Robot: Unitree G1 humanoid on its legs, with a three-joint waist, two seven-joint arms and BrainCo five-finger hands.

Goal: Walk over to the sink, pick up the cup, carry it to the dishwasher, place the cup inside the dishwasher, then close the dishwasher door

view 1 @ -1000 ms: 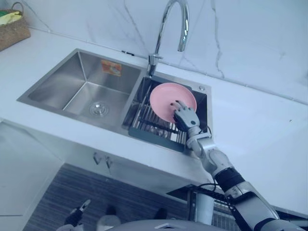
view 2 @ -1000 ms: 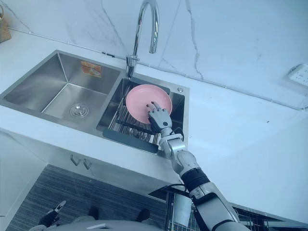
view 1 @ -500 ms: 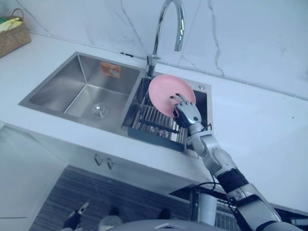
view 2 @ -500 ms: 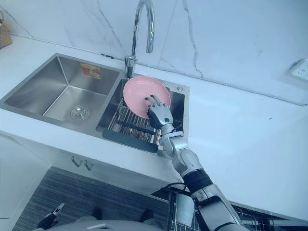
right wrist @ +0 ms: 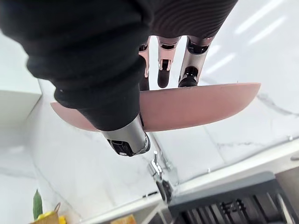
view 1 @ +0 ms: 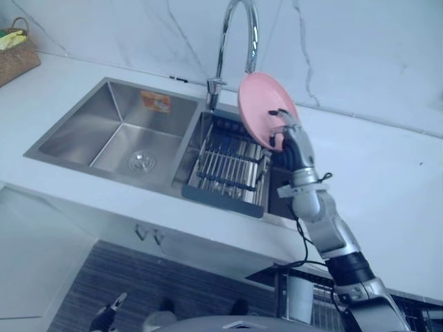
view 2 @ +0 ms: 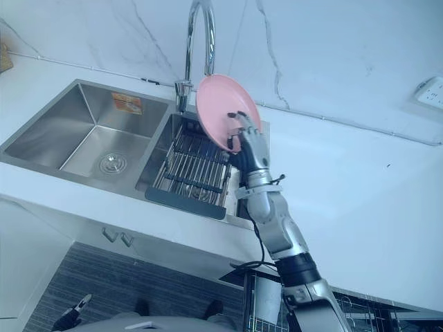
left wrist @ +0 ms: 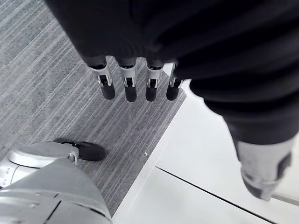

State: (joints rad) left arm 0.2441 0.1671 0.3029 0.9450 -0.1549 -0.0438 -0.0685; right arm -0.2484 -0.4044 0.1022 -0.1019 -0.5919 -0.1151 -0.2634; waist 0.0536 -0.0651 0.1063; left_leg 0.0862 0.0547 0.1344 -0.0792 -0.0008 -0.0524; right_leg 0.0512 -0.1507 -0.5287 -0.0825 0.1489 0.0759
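**Plate lifted out of the rack**

Raised since a second ago, the pink plate now stands tilted in the air over the dish rack's back right corner, near the faucet, gripped by the right hand.

Left wrist view: the left hand hangs relaxed, fingers straight, above grey floor.

Right wrist view: thumb and fingers pinch the plate's rim.

Plate above rack, basket far left
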